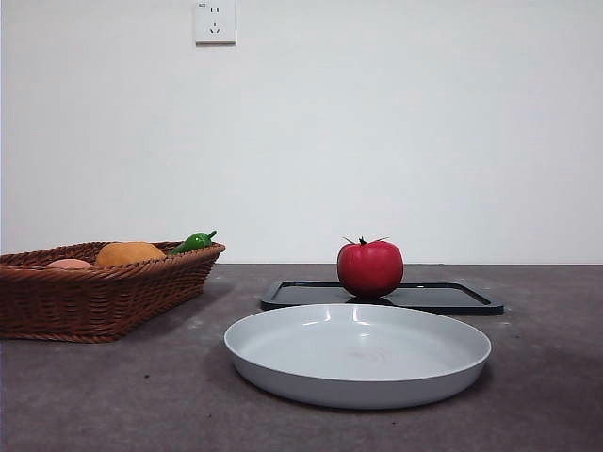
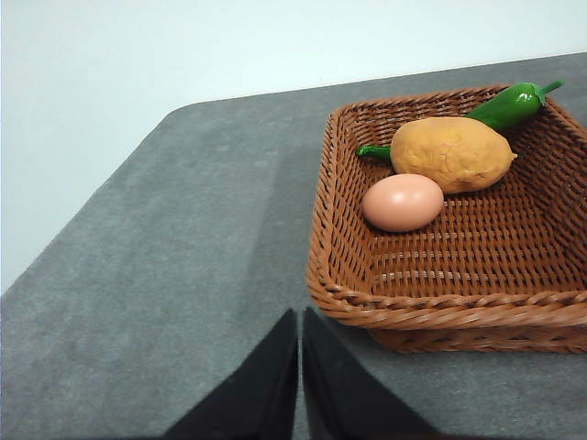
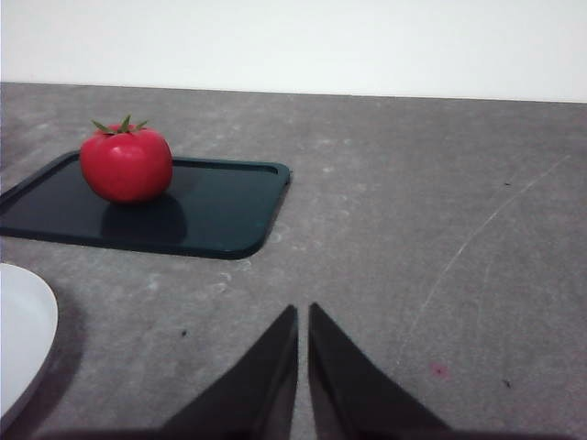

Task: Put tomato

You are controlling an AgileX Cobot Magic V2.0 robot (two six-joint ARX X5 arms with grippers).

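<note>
In the front view we see the tomato [image 1: 369, 268], glossy red and round with a small dark green spiky stem, standing upright on a flat black tray [image 1: 452, 299] with a low raised rim. Just in front of the tray lies a shallow, smooth grey plate [image 1: 283, 363], round and bare inside. Well to the left sits a brown woven basket [image 1: 85, 301] with slanted walls; above its rim we make out an orange-brown lumpy potato [image 1: 129, 252], a green pepper [image 1: 193, 242] and the top of a pale egg [image 1: 70, 265]. A white wall socket [image 1: 215, 21] sits high on the wall. The table [image 1: 113, 395] is dull grey and slightly mottled.

In the left wrist view the left gripper [image 2: 300, 367] hangs over bare table beside the basket, its black jaws pressed together on nothing.

In the right wrist view the right gripper [image 3: 303, 357] has its jaws closed too, empty, well apart from the tomato, which sits near the middle of the tray.
</note>
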